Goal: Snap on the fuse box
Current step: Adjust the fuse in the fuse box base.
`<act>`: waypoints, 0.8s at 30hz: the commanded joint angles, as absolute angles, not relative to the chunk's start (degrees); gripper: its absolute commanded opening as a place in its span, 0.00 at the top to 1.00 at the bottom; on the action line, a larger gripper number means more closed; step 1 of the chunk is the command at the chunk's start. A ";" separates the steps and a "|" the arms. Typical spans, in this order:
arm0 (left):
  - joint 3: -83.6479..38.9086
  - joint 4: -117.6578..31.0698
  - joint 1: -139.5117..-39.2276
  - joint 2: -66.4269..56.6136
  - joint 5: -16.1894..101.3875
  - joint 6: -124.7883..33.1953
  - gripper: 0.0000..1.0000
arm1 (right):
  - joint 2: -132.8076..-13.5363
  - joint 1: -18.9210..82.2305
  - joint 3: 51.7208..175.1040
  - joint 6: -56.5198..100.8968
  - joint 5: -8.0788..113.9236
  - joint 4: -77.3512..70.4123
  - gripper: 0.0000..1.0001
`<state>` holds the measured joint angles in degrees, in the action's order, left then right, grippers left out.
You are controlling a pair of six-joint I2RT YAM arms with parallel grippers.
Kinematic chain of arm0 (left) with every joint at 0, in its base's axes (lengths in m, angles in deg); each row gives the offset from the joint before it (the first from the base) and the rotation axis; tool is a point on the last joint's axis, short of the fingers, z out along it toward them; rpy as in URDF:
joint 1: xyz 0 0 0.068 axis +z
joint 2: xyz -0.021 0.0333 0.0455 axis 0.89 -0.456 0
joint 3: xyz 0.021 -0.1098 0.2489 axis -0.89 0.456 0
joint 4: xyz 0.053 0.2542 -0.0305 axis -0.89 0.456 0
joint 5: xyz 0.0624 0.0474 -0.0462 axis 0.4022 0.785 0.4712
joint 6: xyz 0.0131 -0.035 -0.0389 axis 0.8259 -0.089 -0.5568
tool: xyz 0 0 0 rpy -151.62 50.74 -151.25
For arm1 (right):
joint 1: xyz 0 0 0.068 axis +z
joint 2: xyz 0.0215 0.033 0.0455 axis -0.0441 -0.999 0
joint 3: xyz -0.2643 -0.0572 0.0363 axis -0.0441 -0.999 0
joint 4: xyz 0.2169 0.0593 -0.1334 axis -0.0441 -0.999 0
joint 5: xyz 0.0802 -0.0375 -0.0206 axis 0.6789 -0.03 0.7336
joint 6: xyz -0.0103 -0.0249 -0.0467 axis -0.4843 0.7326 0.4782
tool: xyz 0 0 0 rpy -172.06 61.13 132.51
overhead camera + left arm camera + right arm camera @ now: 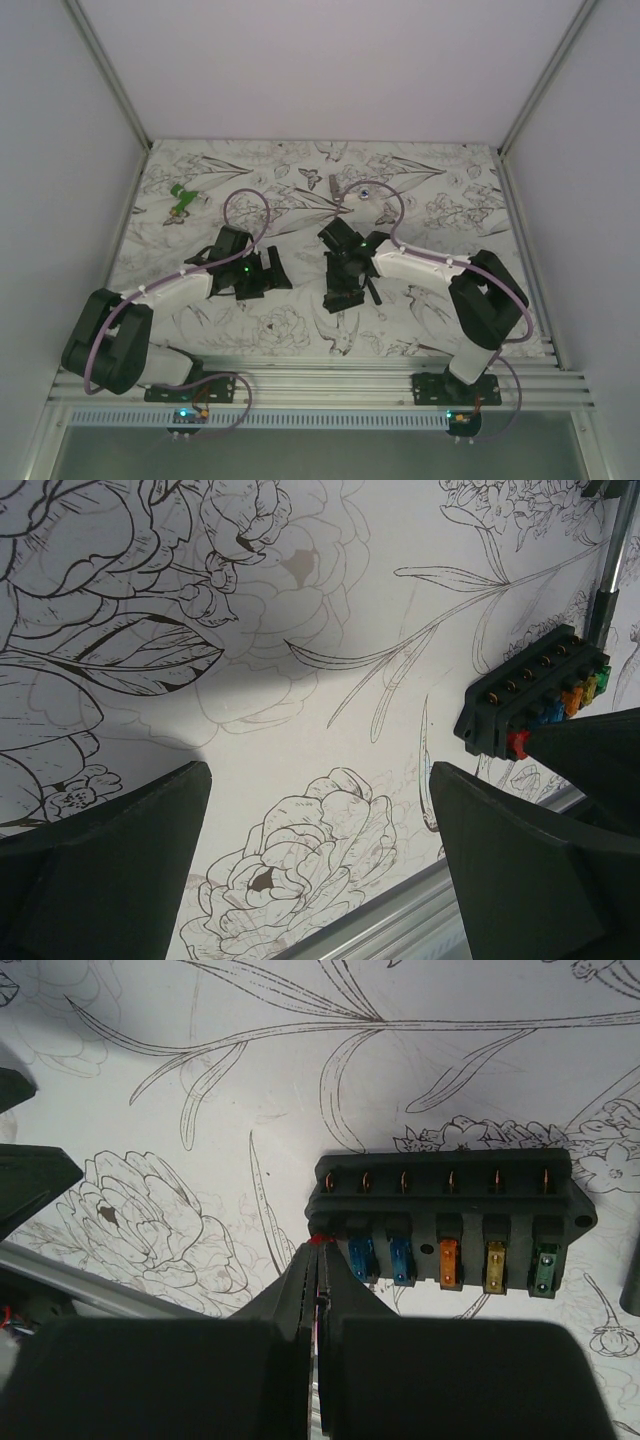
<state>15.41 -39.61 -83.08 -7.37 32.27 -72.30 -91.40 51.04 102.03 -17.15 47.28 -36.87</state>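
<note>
The fuse box [445, 1195] lay flat on the flowered table [330, 610], with nothing holding it. Its open face showed a row of fuses. The right gripper [318, 1250] had its jaws closed tight together, tips at the red fuse [517, 744] in the box's end slot. The pictures did not show whether the fuse was pinched or only pressed. The left gripper [315, 810] hung well to the side of the box with its jaws wide and nothing between them, so it gave no bracing. That looked like the main hazard. A downward push at the very end of the box could rock or slide it on the table, and the fuse would then seat crooked or not at all. If the push landed off the fuse's middle, its blades might bend. The narrow tips could also skid off it onto the blue fuse [362, 1258] next along. If the fuse was in fact pinched, pulling away before it clicked home could lift it out of the slot again.
</note>
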 commanded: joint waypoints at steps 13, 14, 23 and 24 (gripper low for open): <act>17.19 -37.27 -83.27 -8.71 32.53 -71.85 0.03 | -99.77 48.62 92.51 -16.15 39.19 -45.50 1.00; 17.15 -37.28 -83.26 -8.84 32.39 -71.84 0.03 | -98.97 48.66 92.72 -15.65 39.24 -45.09 1.00; 14.65 -38.10 -87.05 -7.53 29.04 -70.78 0.11 | -90.81 52.85 103.37 -6.18 46.15 -38.24 0.92; 14.24 -38.05 -87.83 -7.44 29.08 -70.77 0.11 | -89.95 52.91 103.99 -5.55 46.71 -37.72 0.88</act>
